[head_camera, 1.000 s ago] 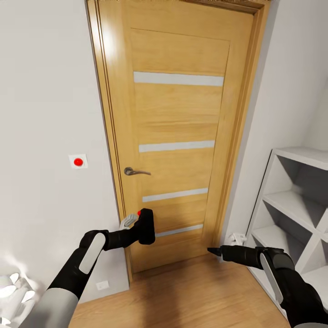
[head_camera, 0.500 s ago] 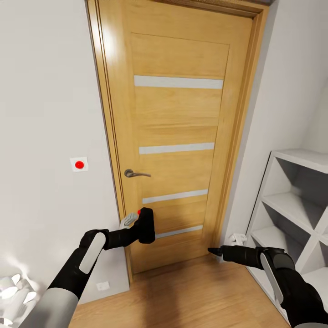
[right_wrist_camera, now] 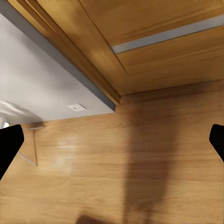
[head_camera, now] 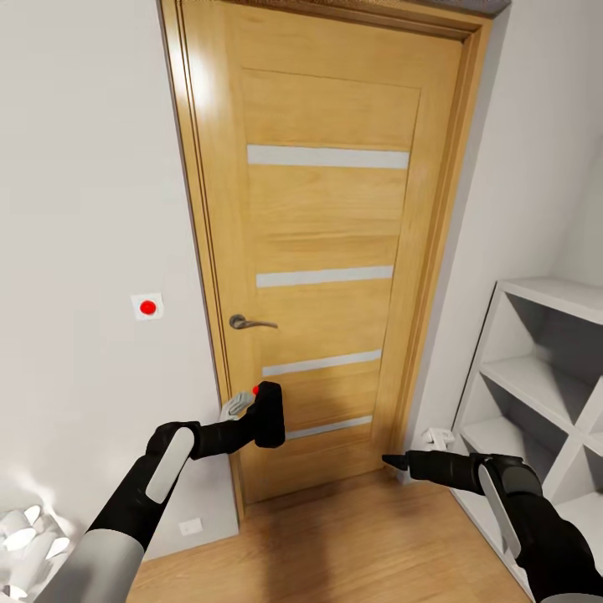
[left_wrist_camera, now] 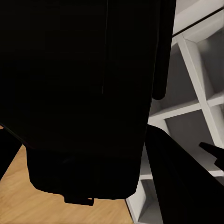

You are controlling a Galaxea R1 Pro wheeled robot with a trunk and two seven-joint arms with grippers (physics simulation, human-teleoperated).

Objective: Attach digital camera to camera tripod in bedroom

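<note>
The left pincer (head_camera: 251,419) is seen in the head view clamped on the digital camera (head_camera: 269,416), which is held upright in front of the lower part of the oak door (head_camera: 331,251), its red button (head_camera: 255,390) turned toward the door frame. In the left wrist view the camera (left_wrist_camera: 84,93) is pressed so near the lens that little more than a black mass can be made out, so the contact of the fingers on it cannot be checked there. The right pincer (head_camera: 394,461) is held forward and low over the wood floor (head_camera: 335,544), carrying nothing. In the right wrist view its two dark fingertips (right_wrist_camera: 9,144) are set wide apart at the opposite edges of the picture, with floor and a wall socket (right_wrist_camera: 77,107) between them.

The step in hand is judged to be the carrying of the camera toward the camera tripod. Attachment has not been begun. For the next move the base would probably have to be turned away from the door until the tripod is brought into sight, with the camera kept steady in the grip.

A white cube shelf (head_camera: 544,377) is cut off at the picture's edge, as is a pale object (head_camera: 25,536) low beside the left arm, which cannot be identified. A small white wall plate with a red dot (head_camera: 148,306) is fixed beside the door.
</note>
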